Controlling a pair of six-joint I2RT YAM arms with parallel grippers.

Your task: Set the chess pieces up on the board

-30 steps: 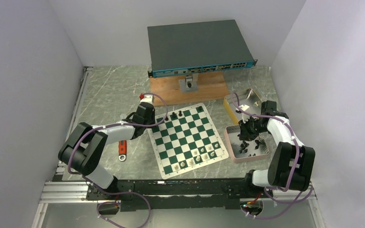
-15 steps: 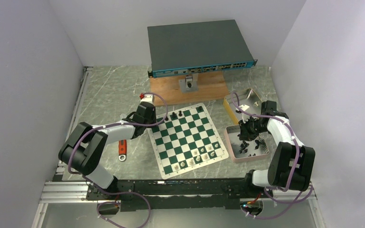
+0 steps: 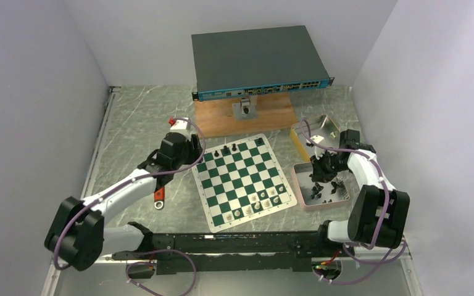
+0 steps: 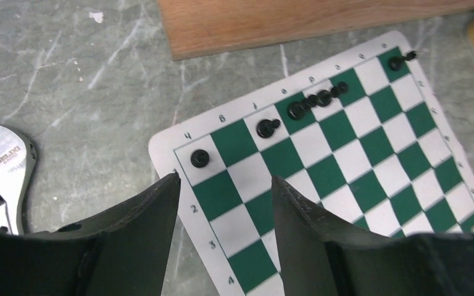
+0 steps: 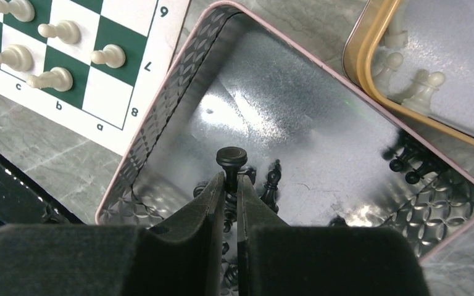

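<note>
Black chessman (image 5: 231, 158) between right jaws

top: high, looking down | wrists: close, downward | shared: board (image 3: 243, 179)

The green-and-white board (image 3: 241, 179) lies flat mid-table; black chess pieces (image 3: 235, 148) stand along its far row, others lie loose to its right.

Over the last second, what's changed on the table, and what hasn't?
The left arm's elbow swung back toward the near-left corner, lifting the open, empty left gripper at the corner of the board. It released a black chess piece on the corner square. The right gripper stayed shut on a black chess piece over the pink tray.
</note>
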